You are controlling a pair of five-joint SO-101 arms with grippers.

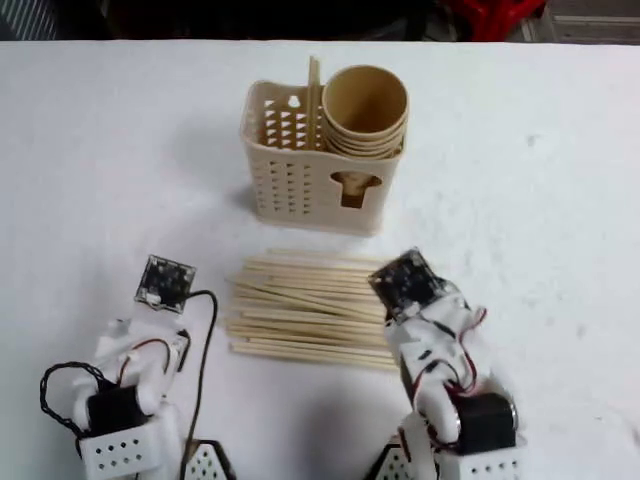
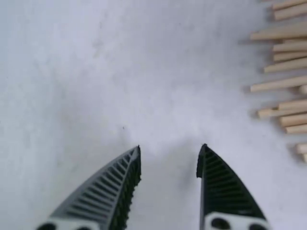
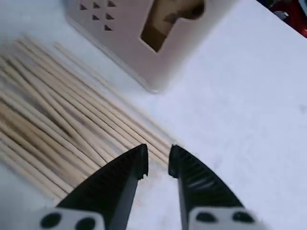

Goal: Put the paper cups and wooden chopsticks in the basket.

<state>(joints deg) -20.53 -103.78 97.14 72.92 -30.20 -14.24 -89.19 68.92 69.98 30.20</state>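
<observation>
Chopsticks (image 1: 310,305) lie piled on the table (image 1: 530,200) in front of the basket (image 1: 285,190). They look light, stiff and apt to roll, so pinch a few mid-length. Your right gripper (image 3: 157,160) hangs over their ends, slightly parted and empty; your left gripper (image 2: 169,160) gapes wide, also empty.

White-plastic left arm (image 1: 125,400): black motor block, looping black cable (image 1: 208,345), thin red wires, square black circuit board (image 1: 165,282). White-plastic right arm (image 1: 445,370): same build. Left gripper (image 2: 169,152), right gripper (image 3: 157,155): black ribbed tapered fingers (image 2: 115,187), white bases, round screw holes.
</observation>
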